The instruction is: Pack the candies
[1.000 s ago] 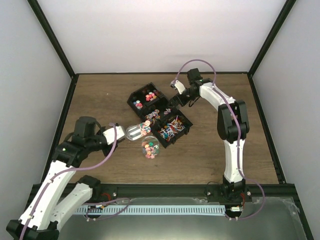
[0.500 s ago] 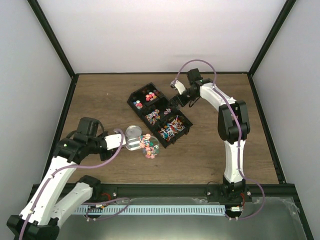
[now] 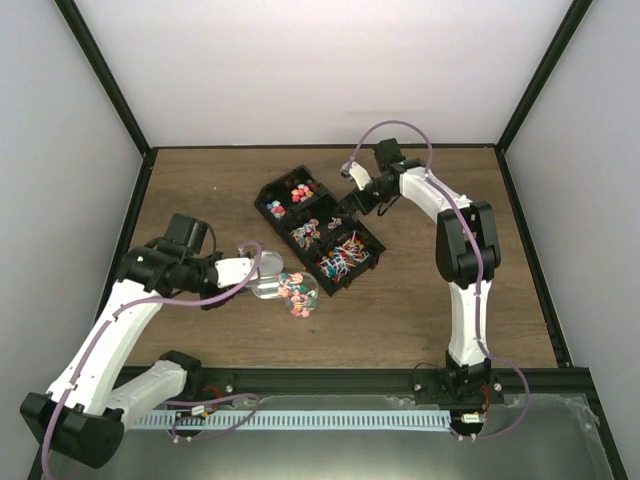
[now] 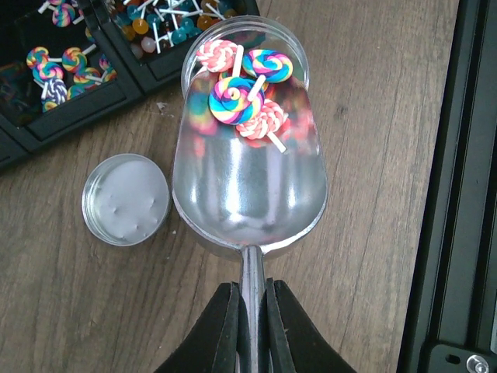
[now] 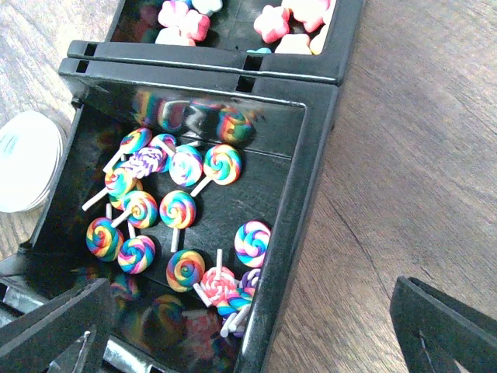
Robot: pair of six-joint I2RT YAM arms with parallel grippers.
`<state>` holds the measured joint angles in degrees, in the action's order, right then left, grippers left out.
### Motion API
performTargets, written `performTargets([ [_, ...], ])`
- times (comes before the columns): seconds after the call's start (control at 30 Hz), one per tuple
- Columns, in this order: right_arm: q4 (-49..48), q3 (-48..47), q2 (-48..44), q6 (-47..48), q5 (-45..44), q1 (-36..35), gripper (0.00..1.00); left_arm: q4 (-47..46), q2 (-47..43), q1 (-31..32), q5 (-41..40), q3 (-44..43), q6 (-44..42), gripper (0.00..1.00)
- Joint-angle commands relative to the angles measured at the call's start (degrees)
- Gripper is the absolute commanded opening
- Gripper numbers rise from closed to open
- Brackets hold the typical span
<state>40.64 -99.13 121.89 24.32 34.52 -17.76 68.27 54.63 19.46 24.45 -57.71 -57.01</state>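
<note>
Black fingers of the left gripper point(image 4: 250, 311) clamped tight on the thin stem of a scoop point(image 4: 248, 194), gripped close behind the bowl, presumably for a steady tip forward. Just behind the bowl, a shallow round lid point(image 4: 126, 199), frosted and dimpled, flat on the wooden table point(image 4: 373, 155), parked apart so as to leave the jar mouth free. Scoop bowl glossy and metallic, rounded like a trough, mirror-bright along its walls. At its front lip, a small heap of candies point(image 4: 242, 97): flat swirled discs in pink, blue and yellow on short white sticks, light and likely to slide as a bunch. Lip of the scoop right over the clear round jar point(image 3: 315, 289), more bright pieces already inside; judged to be mid-pour.

Further right, a black tray point(image 5: 307, 155) of hard shiny plastic, split into compartments, one with loose swirled lollipops point(image 5: 178, 208), its neighbour with chunky pink and yellow flower shapes point(image 5: 182, 23). Above that tray, the right gripper point(image 5: 248, 330), fingers spread wide, grasping nothing, probably on standby near the supply.
</note>
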Motion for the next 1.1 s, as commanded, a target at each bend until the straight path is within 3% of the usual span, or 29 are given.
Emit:
performTargets([
  [0.0,-0.9,0.4,-2.6,-0.8,1.0,-0.2,0.99,3.0,2.8,-0.1,-0.1,-3.4,-1.6,0.04],
  [1.07,-3.4,3.5,-3.4,-0.7,1.0,-0.2,1.0,7.9,15.1,5.6,-8.8,-13.4,2.2,0.04],
])
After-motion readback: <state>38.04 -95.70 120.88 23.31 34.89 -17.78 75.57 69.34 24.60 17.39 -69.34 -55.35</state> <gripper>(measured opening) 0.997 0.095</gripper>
